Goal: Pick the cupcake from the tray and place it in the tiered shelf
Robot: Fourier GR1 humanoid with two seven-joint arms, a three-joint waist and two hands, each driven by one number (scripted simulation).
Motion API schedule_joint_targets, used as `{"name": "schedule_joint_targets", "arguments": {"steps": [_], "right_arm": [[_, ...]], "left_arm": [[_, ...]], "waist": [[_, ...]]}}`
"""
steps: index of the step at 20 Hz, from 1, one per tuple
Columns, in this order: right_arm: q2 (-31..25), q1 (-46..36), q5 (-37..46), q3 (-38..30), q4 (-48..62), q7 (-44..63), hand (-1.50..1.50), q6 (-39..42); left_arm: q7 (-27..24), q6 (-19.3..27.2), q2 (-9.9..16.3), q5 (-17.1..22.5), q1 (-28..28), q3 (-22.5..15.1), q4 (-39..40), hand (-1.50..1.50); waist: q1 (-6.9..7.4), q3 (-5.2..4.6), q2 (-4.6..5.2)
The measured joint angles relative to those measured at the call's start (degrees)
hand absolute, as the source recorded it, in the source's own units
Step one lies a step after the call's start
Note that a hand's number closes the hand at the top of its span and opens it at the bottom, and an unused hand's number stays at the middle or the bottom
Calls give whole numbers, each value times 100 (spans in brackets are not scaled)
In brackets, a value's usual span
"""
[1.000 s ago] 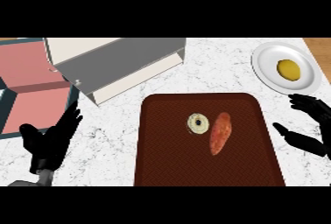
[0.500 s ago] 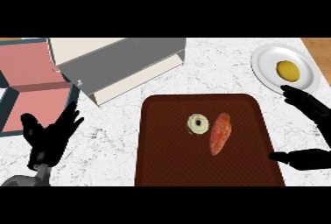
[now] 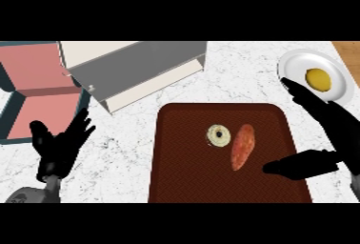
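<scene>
Cupcake [image 3: 219, 135] sits mid-tray [image 3: 184, 157], seen from above as a round disc, no long axis, just left of a sweet potato [image 3: 243, 147]. Right hand [image 3: 329, 125] spread over the tray's right edge; left hand [image 3: 60, 143] open at left.

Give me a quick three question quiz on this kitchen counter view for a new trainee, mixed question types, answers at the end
1. True or false: the cupcake lies on the brown tray.
2. Which item lies just right of the cupcake on the tray? A) a banana B) an orange-red sweet potato C) a spoon
3. Fill in: the yellow item sits on a white ____ at the upper right.

Key:
1. True.
2. B.
3. Plate. The right hand is open, fingers spread past the tray's right edge; the left hand rests open at lower left, and the tiered shelf holds nothing visible.
</scene>
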Motion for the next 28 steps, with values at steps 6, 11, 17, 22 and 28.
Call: {"name": "schedule_joint_targets", "arguments": {"steps": [6,11,17,22,28], "right_arm": [[502,-902,856,632,503,1051,-150,-96],[933,-1310,1127,955,1049,1307,-150,15],[1341,-1481,1499,1384,1483,1488,-150,165],[1580,-1486,1851,1499,1690,1615,-150,216],[1900,-1481,2363,1595,1947,1659,-150,262]], "left_arm": [[-59,-77,-56,-83,-11,66,72,0],[127,-110,-60,-103,-51,135,64,0],[30,-134,-136,-182,54,197,-16,0],[67,-210,-136,-220,36,283,61,0],[159,-308,-147,-224,16,395,64,0]], "waist": [[18,9,4],[6,19,1],[-25,12,-2],[-53,22,-9],[-59,19,-7]]}}
